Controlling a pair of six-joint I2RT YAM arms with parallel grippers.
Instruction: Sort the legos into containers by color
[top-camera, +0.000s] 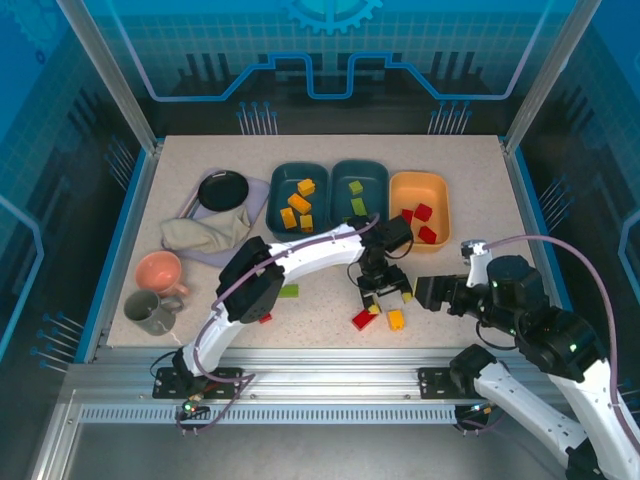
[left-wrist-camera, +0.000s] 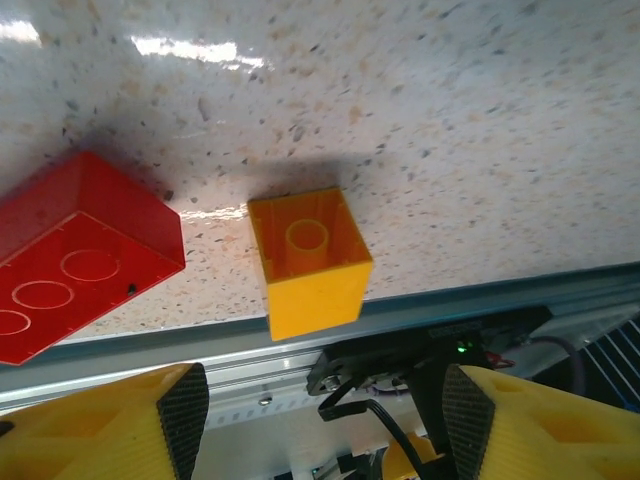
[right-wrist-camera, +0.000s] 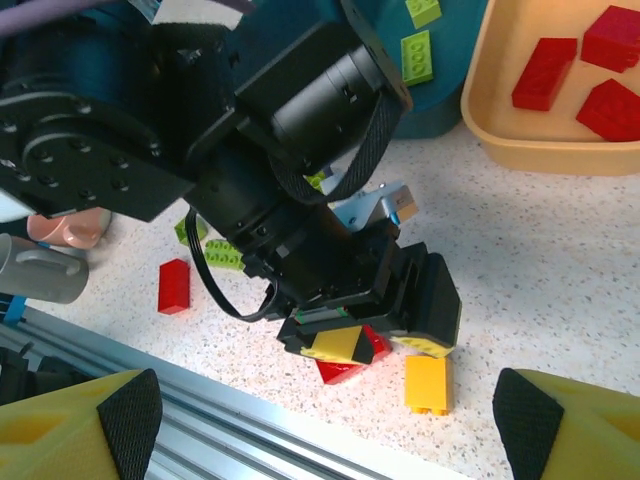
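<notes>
Left pincer (left-wrist-camera: 325, 405), right pincer (right-wrist-camera: 325, 410) agape, empty; yellow-brick teal tray (top-camera: 283, 180), green-brick teal tray (top-camera: 375, 180), red-brick orange tray (top-camera: 415, 188).

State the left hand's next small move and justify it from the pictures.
Probably lower the left hand over the orange-yellow brick and close: its fingers stand open and empty, that brick lies loose ahead, centred between them, apart from the red brick.
</notes>
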